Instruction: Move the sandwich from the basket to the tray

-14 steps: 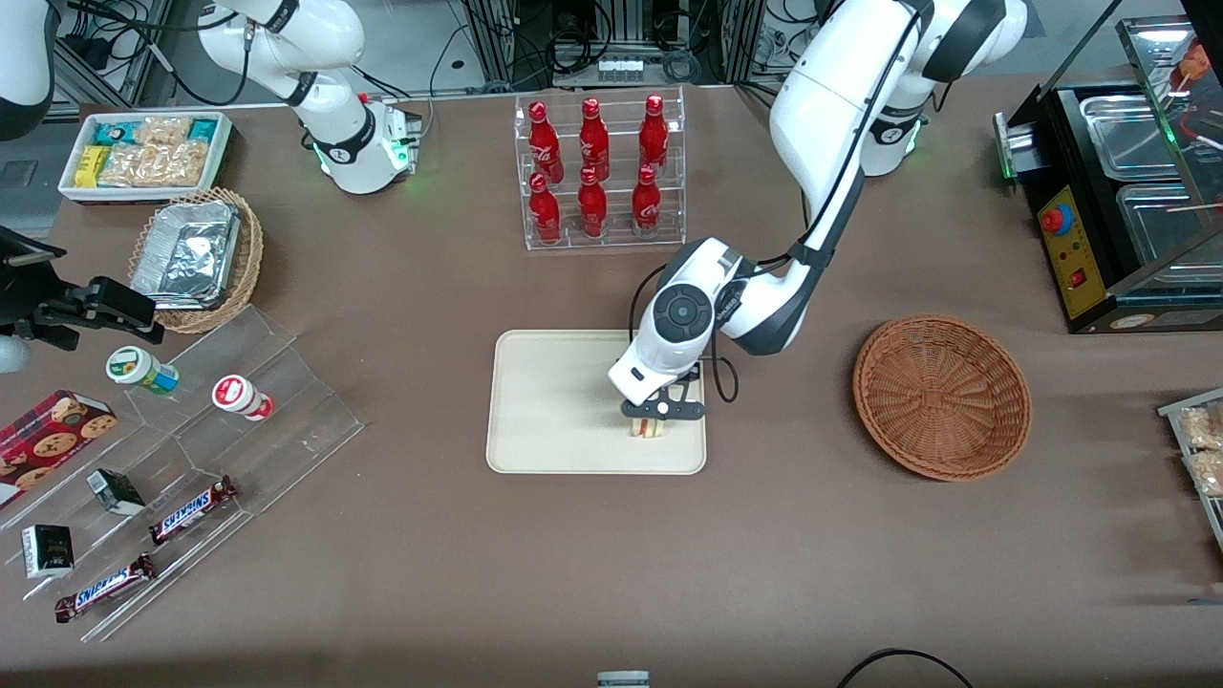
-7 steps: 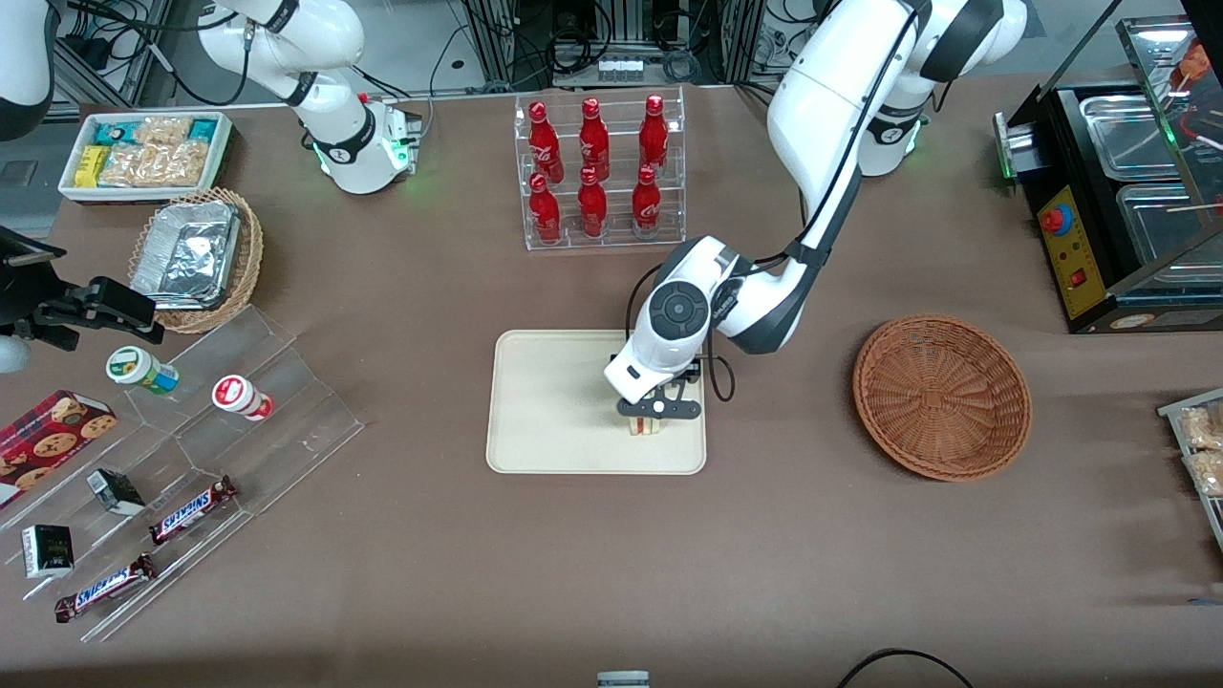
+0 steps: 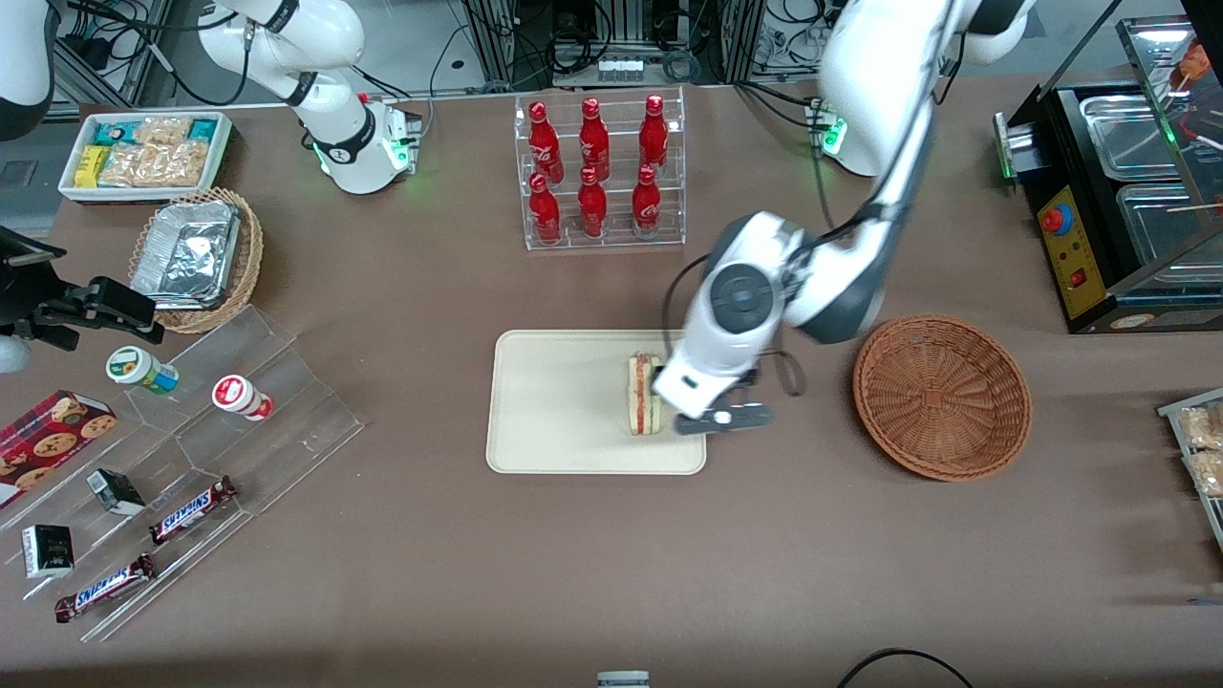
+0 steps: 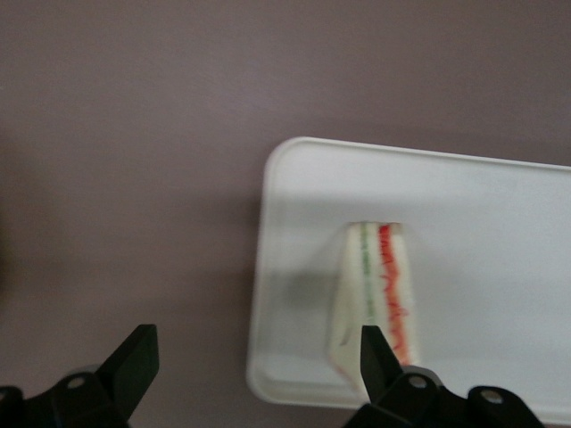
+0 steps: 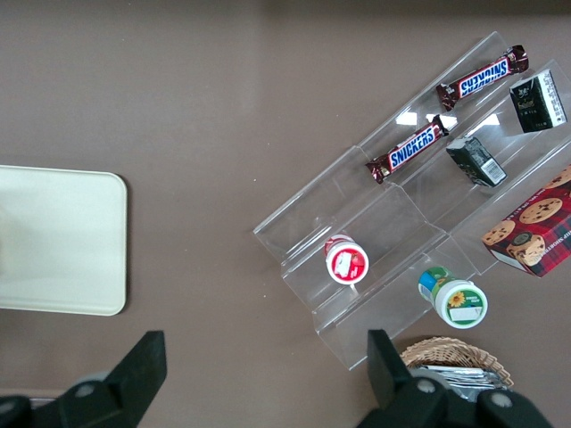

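Jaws spread wide, nothing between them: the left gripper [image 3: 718, 419] hangs above the tray's edge nearest the basket, its black fingers [image 4: 134, 361] parted well apart in the wrist view, one over bare table, the other over the tray. Sandwich [image 3: 645, 394] sits on the tray [image 3: 554, 401], free of the gripper, just beside it, cut side up with red and green filling stripes showing [image 4: 384, 285]. It lies in the half of the tray toward the working arm's end, about midway between the rims closest to and farthest from the front camera. Tray [image 4: 464, 187] is cream, flat, rounded corners, low rim, on the brown table [image 3: 573, 573].

Basket [image 3: 942, 397], reddish-brown wicker, rests on the table toward the working arm's end, apart from the tray, with no contents visible. Left arm's white wrist reaches in from above between tray and basket.

Farther from the front camera than the tray: clear rack of red bottles [image 3: 597, 167]. Toward the parked arm's end: stepped acrylic display with candy bars [image 3: 191, 506], tan wicker basket with foil containers [image 3: 196, 258], white bin of snack packets [image 3: 145, 153].
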You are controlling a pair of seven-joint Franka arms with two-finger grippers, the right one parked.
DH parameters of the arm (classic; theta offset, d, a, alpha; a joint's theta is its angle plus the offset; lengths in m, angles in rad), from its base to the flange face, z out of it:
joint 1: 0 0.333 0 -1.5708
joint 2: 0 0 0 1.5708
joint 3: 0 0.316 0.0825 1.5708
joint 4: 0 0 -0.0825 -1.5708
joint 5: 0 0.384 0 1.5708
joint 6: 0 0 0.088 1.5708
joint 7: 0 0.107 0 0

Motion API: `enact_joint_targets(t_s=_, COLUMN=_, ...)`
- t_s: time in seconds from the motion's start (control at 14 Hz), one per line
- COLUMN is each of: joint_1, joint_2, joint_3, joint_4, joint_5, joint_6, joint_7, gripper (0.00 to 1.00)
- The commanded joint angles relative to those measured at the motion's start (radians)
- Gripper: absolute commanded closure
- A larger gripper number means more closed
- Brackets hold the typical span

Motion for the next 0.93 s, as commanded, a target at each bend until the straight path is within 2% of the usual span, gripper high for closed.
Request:
enact_joint_targets(t_s=0.0, joint_1=0.012, joint_2=-0.126, joint_3=0.066, joint_4=-0.087, joint_5=0.007, joint_6=-0.053, joint_7=0.084, gripper=0.00)
enact_joint_targets(t_s=0.29, joint_1=0.074, joint_2=-0.329, joint_3=0.152, joint_4=-0.255, joint_5=0.038, joint_6=-0.052, joint_7=0.254, gripper=0.00)
enact_joint_targets(t_s=0.57, joint_1=0.199, joint_2=-0.424, joint_3=0.139, joint_4=-0.279, joint_5=0.046, joint_6=-0.105, joint_7=0.287, gripper=0.00)
enact_joint_targets(t_s=0.64, joint_1=0.239, joint_2=-0.456, joint_3=0.114, joint_4=-0.280, joint_5=0.047, joint_6=-0.121, joint_7=0.292, gripper=0.00)
enact_joint_targets(t_s=0.86, joint_1=0.425, joint_2=-0.518, joint_3=-0.034, joint_4=-0.277, joint_5=0.052, joint_6=-0.190, joint_7=0.293, gripper=0.00)
